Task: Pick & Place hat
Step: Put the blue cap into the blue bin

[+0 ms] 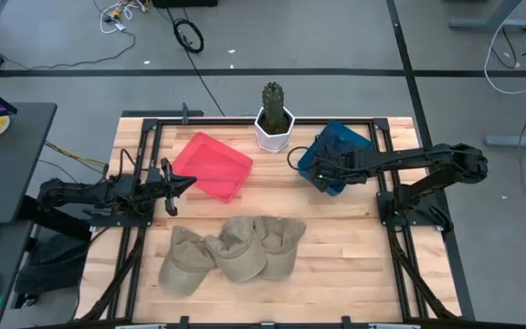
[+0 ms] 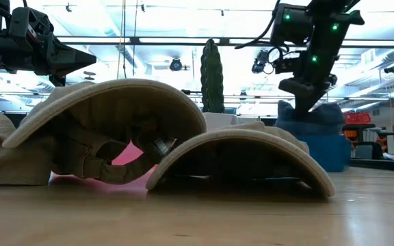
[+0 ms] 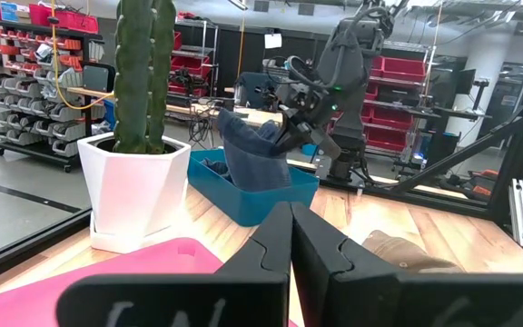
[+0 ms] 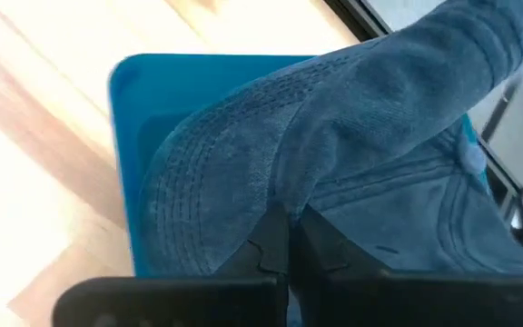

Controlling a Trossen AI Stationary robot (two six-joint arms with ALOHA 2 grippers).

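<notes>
A dark blue hat (image 1: 347, 139) stands in a teal bin (image 1: 310, 163) at the table's far right; it also shows in the left wrist view (image 3: 248, 150). My right gripper (image 1: 322, 171) is over the bin, shut on this hat. Three beige hats (image 1: 236, 247) lie overlapping on the table near the front edge, brims arched in the low view (image 2: 115, 102). My left gripper (image 1: 188, 181) is shut and empty. It hovers level over the near edge of a pink tray (image 1: 213, 164), above and to the left of the beige hats. My right gripper pinches a fold of the blue hat's cloth (image 4: 284, 195) between its two fingers, beside the stitched brim (image 4: 198, 154). The fingers come slanting down from the table's right side. The hat stands upright below them, its lower part (image 3: 261, 177) inside the teal bin.
A cactus in a white pot (image 1: 274, 123) stands at the far middle, between the pink tray and the teal bin. Black frame rails (image 1: 400, 247) run along the table's left and right sides. Bare wood (image 1: 354, 265) lies to the right of the beige hats.
</notes>
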